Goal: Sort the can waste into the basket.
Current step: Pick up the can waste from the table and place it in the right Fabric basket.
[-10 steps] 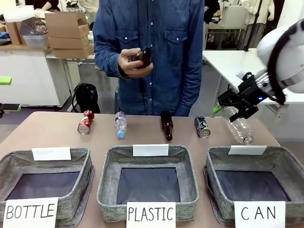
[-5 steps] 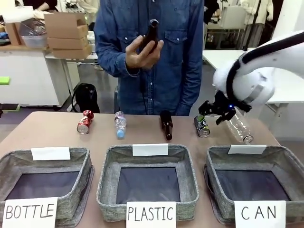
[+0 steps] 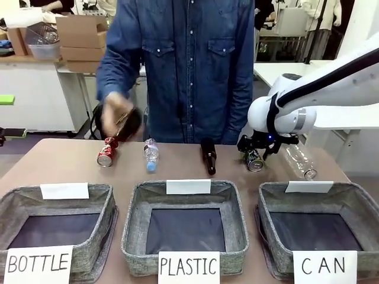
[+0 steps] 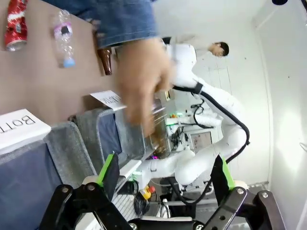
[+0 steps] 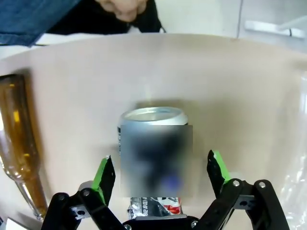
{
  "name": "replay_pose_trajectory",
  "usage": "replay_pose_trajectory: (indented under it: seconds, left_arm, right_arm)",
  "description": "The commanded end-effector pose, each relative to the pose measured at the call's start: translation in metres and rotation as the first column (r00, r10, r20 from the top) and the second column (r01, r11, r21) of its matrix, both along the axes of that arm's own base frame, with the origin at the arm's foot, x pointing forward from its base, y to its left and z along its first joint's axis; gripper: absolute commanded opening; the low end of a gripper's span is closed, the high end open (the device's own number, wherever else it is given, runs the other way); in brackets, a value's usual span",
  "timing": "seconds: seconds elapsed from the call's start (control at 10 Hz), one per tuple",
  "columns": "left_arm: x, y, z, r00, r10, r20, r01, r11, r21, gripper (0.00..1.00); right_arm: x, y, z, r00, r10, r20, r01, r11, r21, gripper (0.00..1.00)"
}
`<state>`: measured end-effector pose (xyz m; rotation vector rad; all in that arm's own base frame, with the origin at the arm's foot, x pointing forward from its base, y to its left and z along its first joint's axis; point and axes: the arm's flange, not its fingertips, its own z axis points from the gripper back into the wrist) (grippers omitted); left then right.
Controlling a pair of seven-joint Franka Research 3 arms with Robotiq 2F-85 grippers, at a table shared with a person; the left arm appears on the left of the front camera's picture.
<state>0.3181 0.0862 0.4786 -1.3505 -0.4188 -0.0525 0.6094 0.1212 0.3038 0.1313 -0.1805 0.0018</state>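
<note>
Right gripper (image 5: 160,167): jaws stood apart, straddling the dark can (image 5: 152,117) at lower centre. Left gripper (image 4: 166,166): jaws stood apart along the bottom edge.

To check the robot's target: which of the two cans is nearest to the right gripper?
The dark can, right of the brown bottle: the open right gripper hangs over it. The red can is far left.
</note>
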Motion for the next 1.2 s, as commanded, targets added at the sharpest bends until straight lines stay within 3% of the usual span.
replay_pose_trajectory:
  seconds: [0.0,0.1,0.2,0.3,0.4,0.7,0.8,0.9,1.0,1.1]
  left_arm:
    - [-0.02,0.01,0.028,0.993,-0.121,-0.011,0.119,0.988,-0.103,1.0]
    - [-0.059,0.024,0.066,0.971,-0.188,0.148,0.204,0.974,-0.099,1.0]
    - [-0.096,0.041,0.096,0.962,-0.195,0.192,0.202,0.979,-0.015,1.0]
    - [-0.121,0.055,0.113,0.975,-0.074,0.208,0.062,0.996,0.067,1.0]
    - [-0.059,0.016,0.064,0.977,-0.175,0.123,0.182,0.982,-0.051,1.0]
    - [-0.059,0.016,0.064,0.977,-0.175,0.123,0.182,0.982,-0.051,1.0]
    - [-0.059,0.016,0.064,0.977,-0.175,0.123,0.182,0.982,-0.051,1.0]
    - [-0.059,0.016,0.064,0.977,-0.175,0.123,0.182,0.982,-0.051,1.0]
    - [-0.059,0.016,0.064,0.977,-0.175,0.123,0.182,0.982,-0.051,1.0]
    - [-0.059,0.016,0.064,0.977,-0.175,0.123,0.182,0.982,-0.051,1.0]
  right_arm:
    - [0.003,0.003,0.003,1.0,-0.024,-0.018,0.024,0.999,-0.029,1.0]
    - [0.002,0.002,0.002,0.999,-0.035,-0.019,0.034,0.999,-0.037,1.0]
    - [0.002,0.001,0.001,0.999,-0.034,-0.022,0.034,0.999,-0.034,1.0]
    - [0.005,0.004,-0.002,0.999,-0.028,-0.026,0.027,0.999,-0.038,1.0]
    - [0.006,0.007,-0.003,0.999,-0.023,-0.023,0.022,0.999,-0.036,1.0]
    - [0.005,0.009,-0.002,0.999,-0.029,-0.019,0.028,0.999,-0.034,1.0]
    - [0.004,0.007,0.0,1.0,-0.024,-0.012,0.024,0.999,-0.043,0.41]
    - [0.002,0.007,0.001,1.0,-0.019,-0.014,0.019,0.998,-0.053,0.41]
    - [0.001,0.006,0.002,1.0,-0.024,-0.011,0.023,0.998,-0.057,0.0]
    - [0.002,0.006,0.002,1.0,-0.028,-0.011,0.027,0.998,-0.063,0.0]
